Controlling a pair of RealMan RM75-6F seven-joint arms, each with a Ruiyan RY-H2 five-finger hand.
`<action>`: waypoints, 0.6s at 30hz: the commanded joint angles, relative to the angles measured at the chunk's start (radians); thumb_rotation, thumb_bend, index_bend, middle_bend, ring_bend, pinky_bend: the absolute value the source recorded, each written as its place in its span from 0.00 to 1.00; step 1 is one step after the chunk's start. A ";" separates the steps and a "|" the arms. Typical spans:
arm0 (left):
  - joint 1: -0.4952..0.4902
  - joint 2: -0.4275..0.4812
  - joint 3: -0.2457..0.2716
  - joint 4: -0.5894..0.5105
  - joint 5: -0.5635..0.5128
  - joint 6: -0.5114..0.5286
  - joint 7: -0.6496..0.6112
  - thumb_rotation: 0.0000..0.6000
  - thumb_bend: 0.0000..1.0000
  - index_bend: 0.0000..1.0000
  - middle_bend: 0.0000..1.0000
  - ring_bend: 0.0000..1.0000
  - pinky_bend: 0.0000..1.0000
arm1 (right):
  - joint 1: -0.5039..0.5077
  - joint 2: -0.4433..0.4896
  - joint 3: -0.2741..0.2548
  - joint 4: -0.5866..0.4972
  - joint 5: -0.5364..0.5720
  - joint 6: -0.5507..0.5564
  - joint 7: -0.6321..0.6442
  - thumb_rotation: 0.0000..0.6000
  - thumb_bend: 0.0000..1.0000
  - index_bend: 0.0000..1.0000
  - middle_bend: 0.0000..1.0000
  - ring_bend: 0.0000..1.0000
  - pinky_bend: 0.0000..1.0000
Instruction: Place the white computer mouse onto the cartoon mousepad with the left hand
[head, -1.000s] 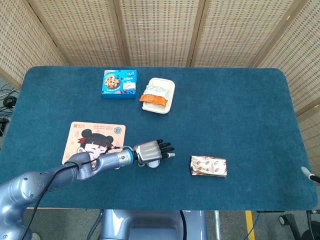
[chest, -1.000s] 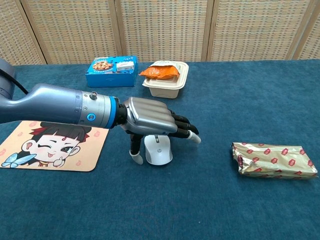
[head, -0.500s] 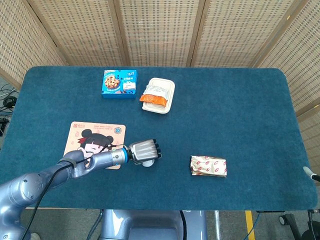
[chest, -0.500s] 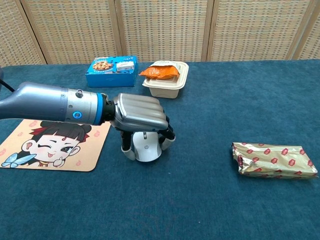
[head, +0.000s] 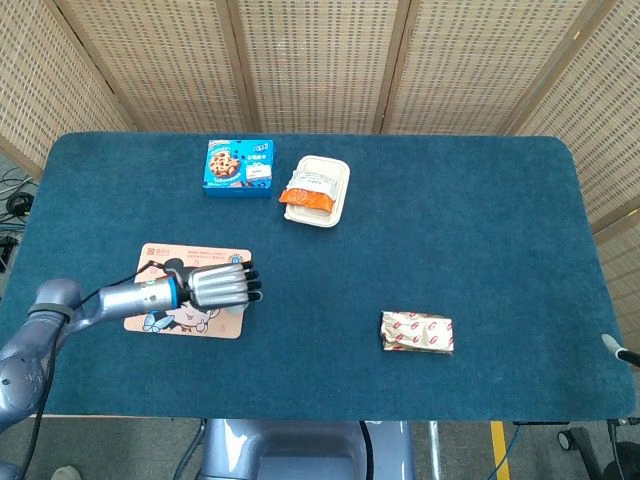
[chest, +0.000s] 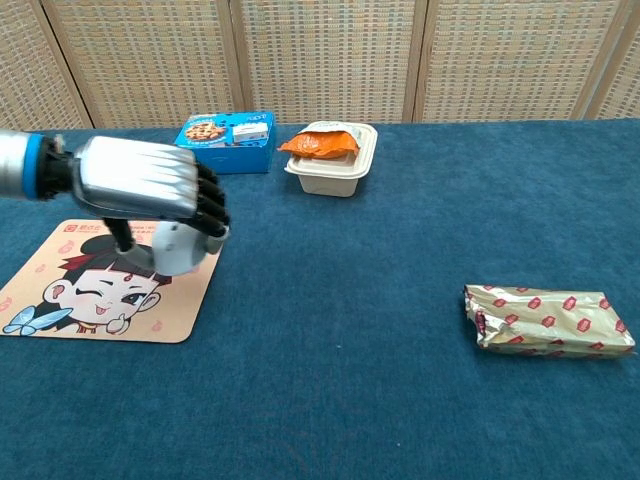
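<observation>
My left hand (chest: 150, 190) grips the white computer mouse (chest: 177, 247) from above and carries it just over the right part of the cartoon mousepad (chest: 70, 300). In the head view the same left hand (head: 218, 285) covers most of the mouse and hovers over the right side of the mousepad (head: 160, 255). The mousepad shows a cartoon girl with black hair on a peach ground. Whether the mouse touches the pad I cannot tell. Of my right arm only a small tip (head: 618, 350) shows at the right edge; it is a finger of the right hand.
A blue cookie box (head: 240, 166) and a beige food container (head: 318, 190) with an orange packet sit at the back of the blue table (head: 480, 230). A gold foil snack pack (head: 417, 332) lies to the front right.
My left hand closed on the mouse, lifted it and carried it leftward from the table's middle to above the mousepad's right side.
</observation>
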 joint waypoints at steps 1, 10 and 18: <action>0.140 -0.015 0.073 0.239 0.043 0.089 -0.107 1.00 0.19 0.64 0.50 0.46 0.39 | 0.003 -0.007 0.008 0.000 0.017 0.001 -0.023 1.00 0.00 0.00 0.00 0.00 0.00; 0.177 -0.069 0.099 0.342 0.051 0.061 -0.155 1.00 0.18 0.64 0.50 0.46 0.39 | 0.014 -0.017 0.018 -0.001 0.036 -0.008 -0.056 1.00 0.00 0.00 0.00 0.00 0.00; 0.166 -0.079 0.102 0.358 0.043 0.042 -0.154 1.00 0.18 0.64 0.50 0.46 0.39 | 0.022 -0.026 0.016 0.014 0.048 -0.031 -0.061 1.00 0.00 0.00 0.00 0.00 0.00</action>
